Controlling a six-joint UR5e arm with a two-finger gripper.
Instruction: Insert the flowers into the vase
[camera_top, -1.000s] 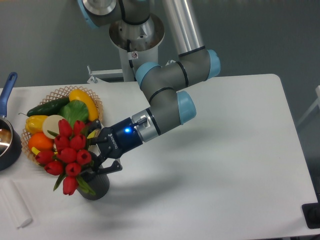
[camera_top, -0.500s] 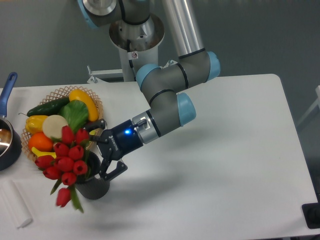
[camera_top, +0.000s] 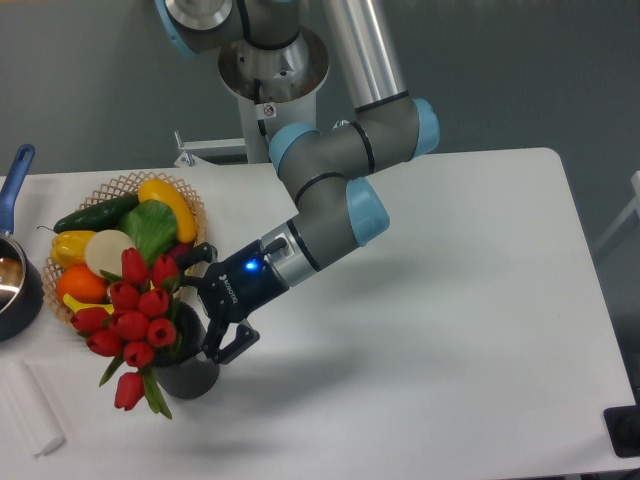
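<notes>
tool (camera_top: 212, 302) spread wide, holding nothing, beside flowers (camera_top: 135, 318) leaning out of vase (camera_top: 190, 375).

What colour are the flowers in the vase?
Red, with green leaves, in the fixed camera view: flowers, vase.

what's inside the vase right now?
The flowers sit in the vase, buds and leaves spilling over its left rim. Stems and the vase's interior are hidden by the bunch. The gripper is open beside it.
</notes>
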